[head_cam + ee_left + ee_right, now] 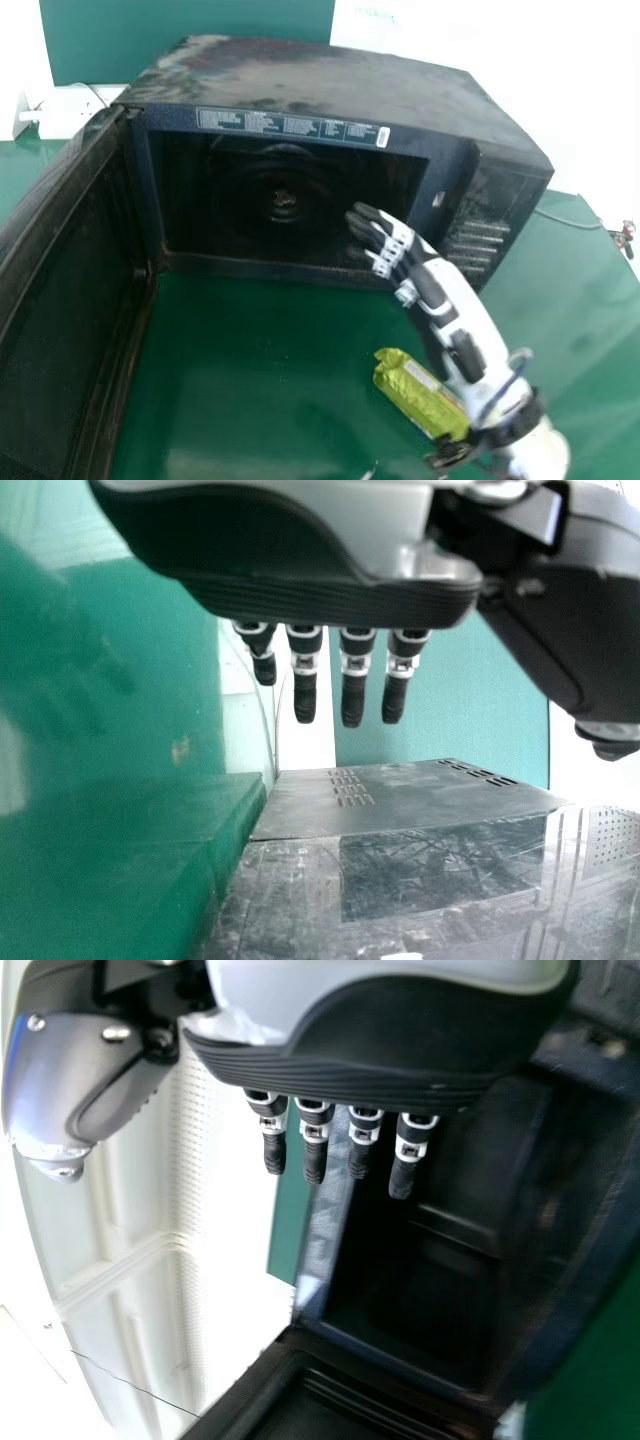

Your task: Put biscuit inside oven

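Note:
My right hand (420, 290) is in front of the right part of the oven opening, empty, its fingers straight and pointing toward the cavity. The black oven (330, 85) stands with its door swung wide to the left. On the green table, the biscuit packet (418, 392), green-yellow, lies beside and partly behind my right forearm, outside the oven. In the right wrist view my right hand (380, 1030) has its fingers extended, with the oven's dark cavity (430, 1280) beyond. My left hand (300, 590) has straight fingers in the left wrist view, near the oven's outer casing (400, 790).
The open oven door (75, 310) takes up the left side of the green table (260, 370). Behind the oven are a green board (180, 35) and a white socket box (70, 110). A cable with a metal piece (622, 236) lies at the far right.

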